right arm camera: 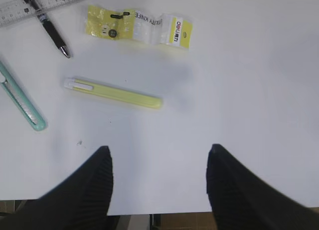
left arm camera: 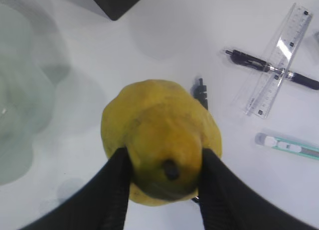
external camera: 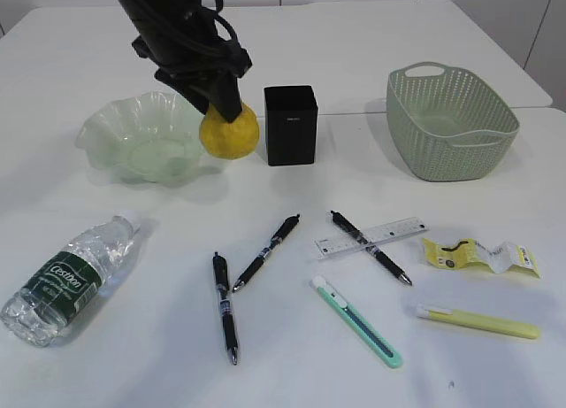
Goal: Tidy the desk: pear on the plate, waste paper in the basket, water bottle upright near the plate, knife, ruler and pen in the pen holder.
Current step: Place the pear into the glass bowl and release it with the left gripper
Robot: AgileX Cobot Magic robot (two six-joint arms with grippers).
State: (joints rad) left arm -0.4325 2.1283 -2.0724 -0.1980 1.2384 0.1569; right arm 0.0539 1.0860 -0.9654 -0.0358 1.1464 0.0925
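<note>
Large white desk (external camera: pixel 371 36) filling the exterior frame. Sage green basket (external camera: pixel 453 123) at upper right, upright, nothing visible inside. Pale green ruffled plate (external camera: pixel 141 142) at upper left, with nothing seen on it. Left arm's black fingers (external camera: pixel 223 103) reaching down from the top left, pinching the yellow pear (external camera: pixel 232 132) between them; pear at the plate's right rim, between plate and black pen holder (external camera: pixel 291 125), just left of the holder. The pear is held clear of the desk. In the left wrist view, fingers (left arm camera: pixel 164 190) pressed against both sides of the pear (left arm camera: pixel 159 135), dark stem end facing the camera.

Water bottle (external camera: pixel 69 280) lying on its side at lower left, white cap toward the upper right, green label up. Clear ruler (external camera: pixel 371 238) right of centre, a black pen (external camera: pixel 371 248) crossing over it. Two more black pens (external camera: pixel 265 253) (external camera: pixel 225 306) left of that, apart from each other. Teal utility knife (external camera: pixel 356 321) at lower centre, yellow-green knife (external camera: pixel 478 322) at lower right. Crumpled yellow and white waste paper (external camera: pixel 480 254) at right, just above the yellow-green knife.

In the right wrist view, right fingers (right arm camera: pixel 159 182) spread wide over bare desk at the bottom of the frame, holding nothing, well below the yellow-green knife and waste paper.
</note>
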